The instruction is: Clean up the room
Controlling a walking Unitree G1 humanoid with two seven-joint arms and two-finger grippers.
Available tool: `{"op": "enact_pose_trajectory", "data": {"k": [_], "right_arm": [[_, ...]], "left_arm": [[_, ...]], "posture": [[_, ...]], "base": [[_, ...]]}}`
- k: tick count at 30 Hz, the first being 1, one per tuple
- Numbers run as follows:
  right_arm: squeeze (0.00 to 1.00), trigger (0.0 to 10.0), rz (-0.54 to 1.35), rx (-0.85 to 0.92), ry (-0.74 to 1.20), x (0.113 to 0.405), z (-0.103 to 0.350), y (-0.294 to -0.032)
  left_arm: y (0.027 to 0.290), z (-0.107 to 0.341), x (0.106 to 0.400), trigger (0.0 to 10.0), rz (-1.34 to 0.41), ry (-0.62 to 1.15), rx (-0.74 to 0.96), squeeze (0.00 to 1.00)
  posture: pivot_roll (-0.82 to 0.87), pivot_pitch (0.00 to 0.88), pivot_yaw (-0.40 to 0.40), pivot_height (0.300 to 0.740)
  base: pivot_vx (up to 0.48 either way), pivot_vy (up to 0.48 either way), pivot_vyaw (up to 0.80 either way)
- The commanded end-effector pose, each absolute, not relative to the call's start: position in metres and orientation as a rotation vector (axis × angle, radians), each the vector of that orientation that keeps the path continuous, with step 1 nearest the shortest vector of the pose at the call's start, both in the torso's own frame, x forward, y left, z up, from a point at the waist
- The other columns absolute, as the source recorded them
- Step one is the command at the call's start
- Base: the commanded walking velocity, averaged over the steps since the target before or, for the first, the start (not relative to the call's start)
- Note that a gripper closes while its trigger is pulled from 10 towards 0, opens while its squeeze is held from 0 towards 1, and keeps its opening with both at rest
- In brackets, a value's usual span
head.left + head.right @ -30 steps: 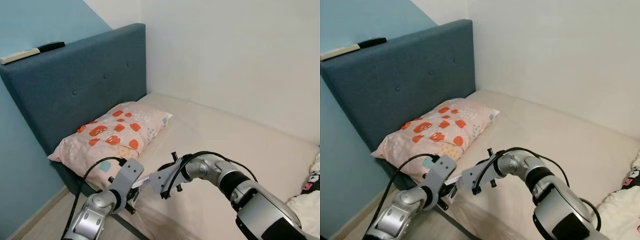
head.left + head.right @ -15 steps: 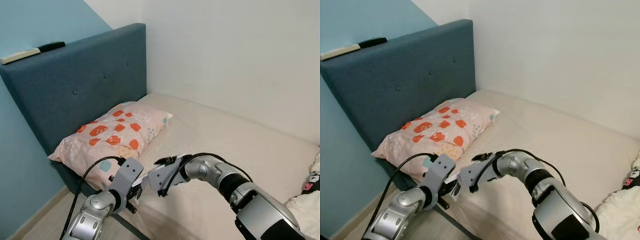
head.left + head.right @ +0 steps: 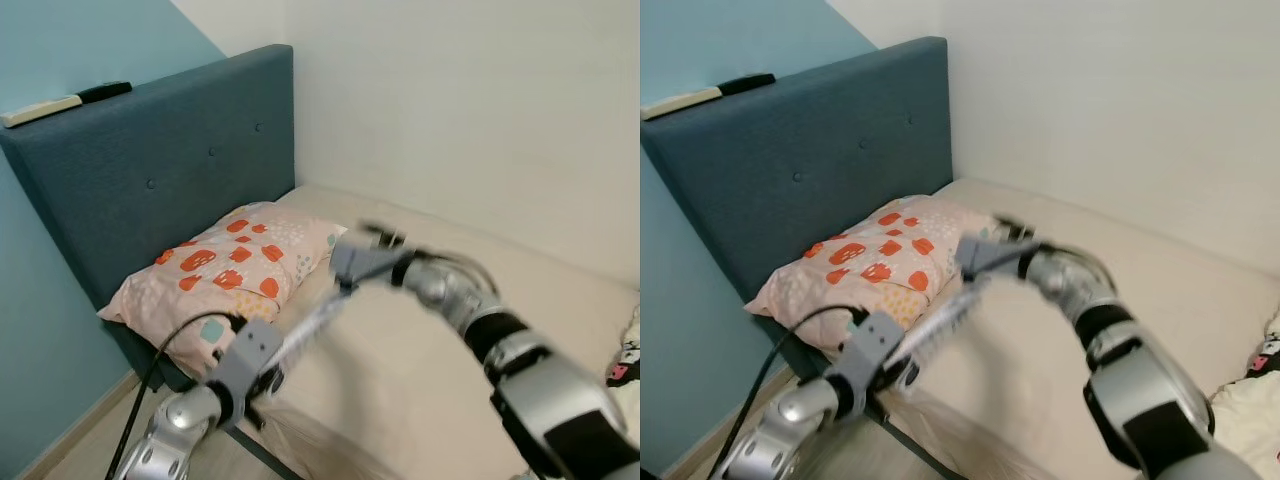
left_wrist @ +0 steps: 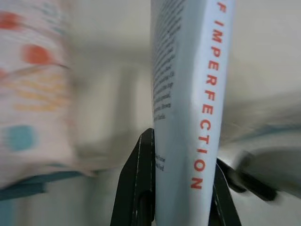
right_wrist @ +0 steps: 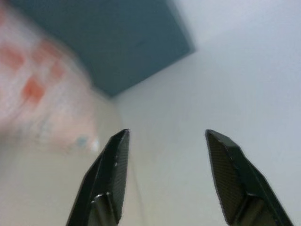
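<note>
A pale blue book (image 4: 188, 94) is clamped between the two black fingers (image 4: 136, 188) of the left hand (image 3: 262, 368), which is closed on its lower end. The spine faces the wrist camera, and red letters reading "IMPERFECTION" are seen along it. In the head views the book (image 3: 940, 325) is blurred and is held out low over the near edge of the bed (image 3: 420, 400), just beside the pillow (image 3: 225, 265).

The right hand (image 5: 164, 169) is open, its two fingers (image 5: 110, 179) spread well apart with nothing between them. It is raised above the mattress near the far corner of the pillow, and its arm (image 3: 450, 295) is blurred. The headboard and the white wall are seen beyond its fingertips.

The pillow, pink with orange spots, lies against the dark blue headboard (image 3: 150, 170). On top of the headboard a white remote (image 3: 38, 111) and a black remote (image 3: 102, 92) are laid end to end.
</note>
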State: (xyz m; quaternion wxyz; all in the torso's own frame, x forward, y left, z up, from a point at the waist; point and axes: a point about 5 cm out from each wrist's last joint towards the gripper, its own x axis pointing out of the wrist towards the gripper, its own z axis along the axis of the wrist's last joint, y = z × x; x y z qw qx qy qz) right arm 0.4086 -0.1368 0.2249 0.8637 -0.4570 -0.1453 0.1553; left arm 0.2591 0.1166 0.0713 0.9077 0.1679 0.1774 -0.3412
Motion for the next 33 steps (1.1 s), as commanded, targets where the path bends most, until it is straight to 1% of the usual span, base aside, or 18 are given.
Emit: {"op": "enact_pose_trajectory", "data": {"k": [1, 3, 5, 6, 7, 9, 10, 12, 13, 15, 16, 18, 20, 24, 25, 26, 28, 33], "right_arm": [[0.0, 10.0, 0.292, -0.818, -0.256, 0.408, 0.217, -0.142], [0.0, 10.0, 0.292, -0.818, -0.256, 0.408, 0.217, -0.142], [0.0, 10.0, 0.23, -0.462, -0.134, 0.406, 0.194, -0.15], [0.0, 10.0, 0.23, -0.462, -0.134, 0.406, 0.194, -0.15], [0.0, 10.0, 0.211, -0.343, -0.076, 0.403, 0.18, -0.152], [0.0, 10.0, 0.162, -0.201, 0.004, 0.395, 0.152, -0.153], [0.0, 10.0, 0.162, -0.201, 0.004, 0.395, 0.152, -0.153], [0.0, 10.0, 0.131, -0.117, 0.045, 0.388, 0.136, -0.153], [0.0, 10.0, 0.131, -0.117, 0.045, 0.388, 0.136, -0.153], [0.0, 10.0, 0.118, -0.074, 0.062, 0.382, 0.124, -0.152], [0.0, 10.0, 0.118, -0.074, 0.062, 0.382, 0.124, -0.152], [0.0, 10.0, 0.134, -0.016, 0.076, 0.373, 0.111, -0.149], [0.0, 10.0, 0.142, 0.0, 0.077, 0.37, 0.107, -0.147], [0.0, 10.0, 0.236, 0.126, 0.115, 0.356, 0.091, -0.136], [0.0, 10.0, 0.236, 0.126, 0.115, 0.356, 0.091, -0.136], [0.0, 10.0, 0.295, 0.192, 0.17, 0.35, 0.083, -0.13], [0.0, 10.0, 0.367, 0.239, 0.218, 0.344, 0.075, -0.123], [0.0, 10.0, 0.492, 0.284, 0.277, 0.334, 0.068, -0.114]], "left_arm": [[0.119, 0.073, 0.261, 0.0, -0.667, 0.364, 0.319, 0.0], [0.119, 0.073, 0.261, 0.0, -0.667, 0.364, 0.319, 0.0], [0.133, 0.069, 0.263, 0.0, -0.482, 0.401, 0.2, 0.0], [0.133, 0.069, 0.263, 0.0, -0.482, 0.401, 0.2, 0.0], [0.139, 0.069, 0.263, 0.0, -0.403, 0.408, 0.129, 0.0], [0.147, 0.069, 0.263, 0.0, -0.252, 0.403, -0.031, 0.0], [0.147, 0.069, 0.263, 0.0, -0.252, 0.403, -0.031, 0.0], [0.152, 0.068, 0.264, 0.0, -0.13, 0.406, -0.184, 0.0], [0.152, 0.068, 0.264, 0.0, -0.13, 0.406, -0.184, 0.0], [0.155, 0.064, 0.265, 0.0, -0.031, 0.428, -0.388, 0.0], [0.155, 0.064, 0.265, 0.0, -0.031, 0.428, -0.388, 0.0], [0.155, 0.062, 0.264, 0.0, -0.002, 0.446, -0.536, 0.0], [0.154, 0.062, 0.264, 0.0, -0.003, 0.449, -0.568, 0.0], [0.146, 0.071, 0.264, 0.0, -0.112, 0.445, -0.711, 0.0], [0.146, 0.071, 0.264, 0.0, -0.112, 0.445, -0.711, 0.0], [0.144, 0.075, 0.262, 0.0, -0.14, 0.452, -0.802, 0.0], [0.142, 0.077, 0.26, 0.0, -0.176, 0.462, -0.875, 0.0], [0.141, 0.084, 0.257, 0.0, -0.223, 0.462, -0.953, 0.0]], "posture": [[-0.02, 0.103, -0.021, 0.74], [-0.02, 0.103, -0.021, 0.74], [-0.02, 0.113, -0.019, 0.74], [-0.02, 0.113, -0.019, 0.74], [-0.01, 0.114, -0.019, 0.74], [-0.01, 0.118, -0.021, 0.74], [-0.01, 0.118, -0.021, 0.74], [-0.02, 0.121, -0.02, 0.74], [-0.02, 0.121, -0.02, 0.74], [-0.02, 0.121, -0.019, 0.74], [-0.02, 0.121, -0.019, 0.74], [-0.02, 0.125, -0.016, 0.74], [-0.02, 0.125, -0.016, 0.74], [-0.03, 0.126, -0.016, 0.74], [-0.03, 0.126, -0.016, 0.74], [-0.03, 0.126, -0.016, 0.74], [-0.03, 0.126, -0.018, 0.74], [-0.03, 0.125, -0.02, 0.74]], "base": [[0.0, 0.0, 0.0], [0.0, 0.0, 0.0], [0.0, 0.0, 0.0], [0.0, 0.0, 0.0], [0.0, 0.0, 0.0], [0.0, 0.0, 0.0], [0.0, 0.0, 0.0], [0.0, 0.0, 0.0], [0.0, 0.0, 0.0], [0.0, 0.0, 0.0], [0.0, 0.0, 0.0], [0.0, 0.0, 0.0], [0.0, 0.0, 0.0], [0.0, 0.0, 0.0], [0.0, 0.0, 0.0], [0.0, 0.0, 0.0], [0.0, 0.0, 0.0], [0.0, 0.0, 0.0]]}}
